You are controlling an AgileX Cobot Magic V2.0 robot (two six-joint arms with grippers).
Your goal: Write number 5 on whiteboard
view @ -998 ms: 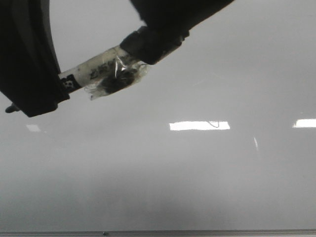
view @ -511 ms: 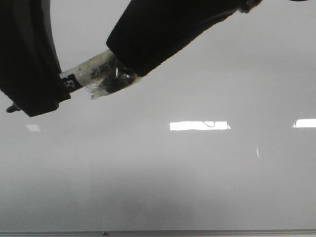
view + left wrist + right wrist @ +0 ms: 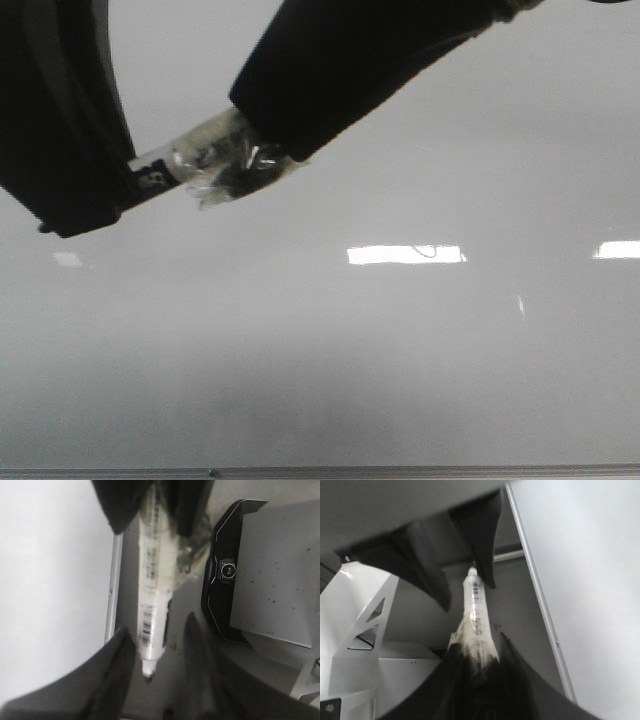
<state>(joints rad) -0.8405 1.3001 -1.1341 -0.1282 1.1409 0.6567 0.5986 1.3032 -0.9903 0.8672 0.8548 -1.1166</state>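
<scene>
Above the whiteboard (image 3: 400,350), the right gripper (image 3: 475,665) pinches a taped marker (image 3: 215,160), its tip still between the left gripper's (image 3: 157,645) spread fingers after the handover.

The whiteboard (image 3: 400,380) is lying flat and filling the front view, its glossy pale grey surface carrying bright rectangular light reflections. A thin grey metal rail is running along its near edge. A small, thin black line, curved like a hook, is showing in the central reflection; no writing is showing on the board.
</scene>
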